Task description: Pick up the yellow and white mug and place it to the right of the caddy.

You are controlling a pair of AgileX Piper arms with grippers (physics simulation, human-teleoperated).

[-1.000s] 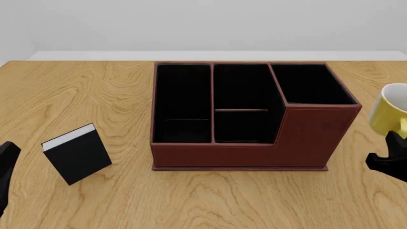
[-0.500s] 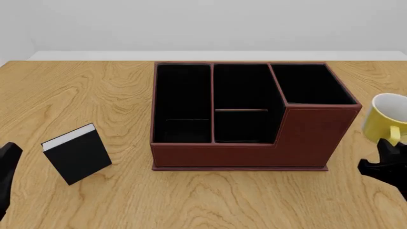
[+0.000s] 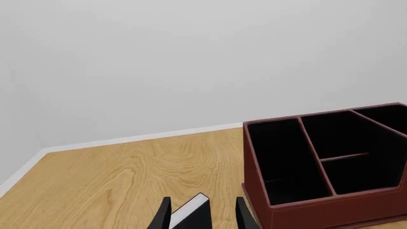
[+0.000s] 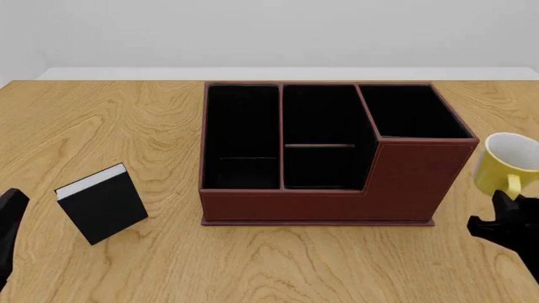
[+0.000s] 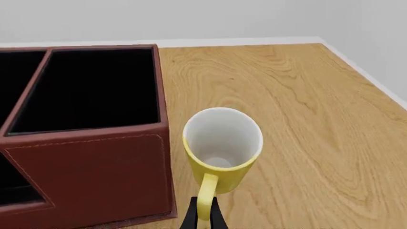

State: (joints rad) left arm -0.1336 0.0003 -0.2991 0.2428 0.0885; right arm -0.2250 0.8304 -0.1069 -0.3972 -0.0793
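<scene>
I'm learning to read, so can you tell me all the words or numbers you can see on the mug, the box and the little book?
None: no words, numbers or signs show anywhere.
Yellow and white mug: plain, no print.
Caddy: plain reddish-brown sides, no label.
Black book: plain black cover, no title showing.
</scene>
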